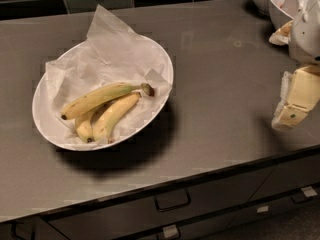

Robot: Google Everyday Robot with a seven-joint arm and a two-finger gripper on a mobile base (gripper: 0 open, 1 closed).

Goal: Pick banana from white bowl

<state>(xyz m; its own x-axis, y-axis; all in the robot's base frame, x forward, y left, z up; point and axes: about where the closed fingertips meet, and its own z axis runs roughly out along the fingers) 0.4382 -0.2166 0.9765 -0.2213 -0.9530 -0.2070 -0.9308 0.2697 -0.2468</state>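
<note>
Since the banana (102,98) lies in the white bowl (44,126) on the far side of two other bananas and touching them, an approach from above appears open. It is judged light, firm under a thin skin, slightly waxy and easily bruised, so moderate closing force is advised. The best hold is probably across mid-length, where the curved body is thickest; the dark stem end is narrow and poor for holding. A shorter greenish banana (84,126) and a plumper yellow banana (116,115) crowd its near side. Crumpled white paper (107,44) lines the shallow oval bowl and may snag or lift. The gripper (289,115) hangs at the right edge, well apart from the bowl, over the smooth grey counter (225,74) — it is fully open.
</note>
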